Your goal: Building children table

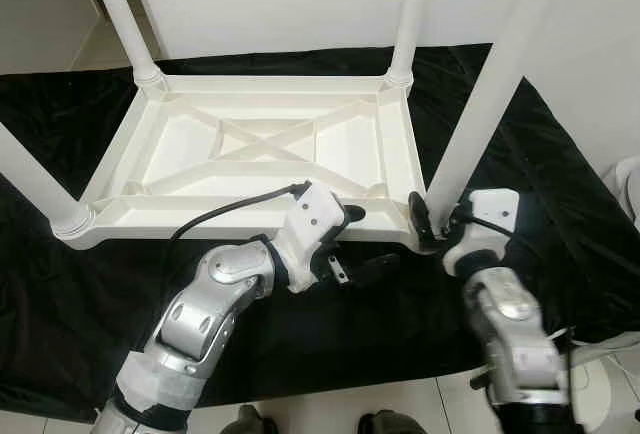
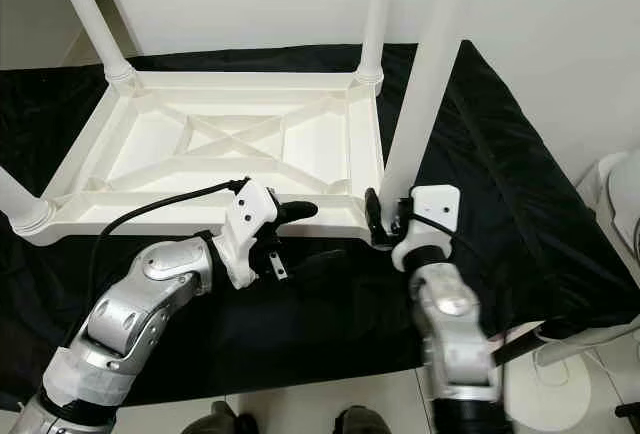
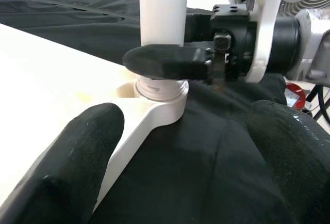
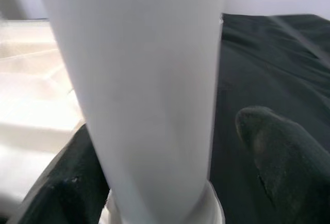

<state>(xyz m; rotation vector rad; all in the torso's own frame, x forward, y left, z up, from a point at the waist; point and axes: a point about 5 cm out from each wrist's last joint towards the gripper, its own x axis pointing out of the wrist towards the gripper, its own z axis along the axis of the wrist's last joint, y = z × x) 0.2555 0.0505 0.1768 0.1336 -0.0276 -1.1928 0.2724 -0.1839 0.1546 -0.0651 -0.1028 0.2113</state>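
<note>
A white plastic children table (image 1: 240, 230) lies upside down on a black cloth, with its legs pointing up. The near-right leg (image 1: 490, 84) stands slightly tilted in its corner socket (image 3: 160, 100). My right gripper (image 1: 438, 219) is open around the base of this leg (image 4: 144, 79), one finger on each side; one fingertip (image 3: 165, 61) lies across the leg's front. My left gripper (image 1: 365, 241) is open and holds nothing. It hovers at the table's front edge, just left of that corner.
The other legs stand at the far left (image 1: 125, 14), far right (image 1: 410, 14) and near left (image 1: 30, 184). The black cloth (image 1: 560, 204) covers the work table under the children table. A white wall is behind. A white fan (image 1: 625, 184) stands at the right.
</note>
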